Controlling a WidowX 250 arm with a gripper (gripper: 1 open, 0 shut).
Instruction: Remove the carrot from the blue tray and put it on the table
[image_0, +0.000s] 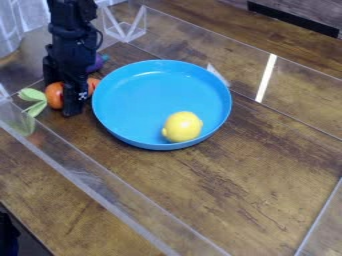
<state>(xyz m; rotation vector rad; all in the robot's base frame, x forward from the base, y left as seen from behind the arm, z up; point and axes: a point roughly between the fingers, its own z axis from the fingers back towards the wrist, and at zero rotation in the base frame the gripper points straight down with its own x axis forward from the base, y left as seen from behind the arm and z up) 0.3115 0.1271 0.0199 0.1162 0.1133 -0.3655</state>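
The carrot (54, 94) lies on the table (201, 190) just left of the blue tray (140, 95), outside its rim, with its green top (30, 97) pointing left. My gripper (67, 92) points straight down over the carrot's orange body, low at the table. It is open, with its black fingers (78, 90) standing around the carrot. Part of the carrot is hidden behind the fingers.
A yellow lemon (183, 126) sits inside the tray toward its front right. Something small and dark purple (96, 62) shows just behind the gripper. Clear glossy sheets (80, 180) stand as low walls around the wood. A clear stand (127, 22) is at the back.
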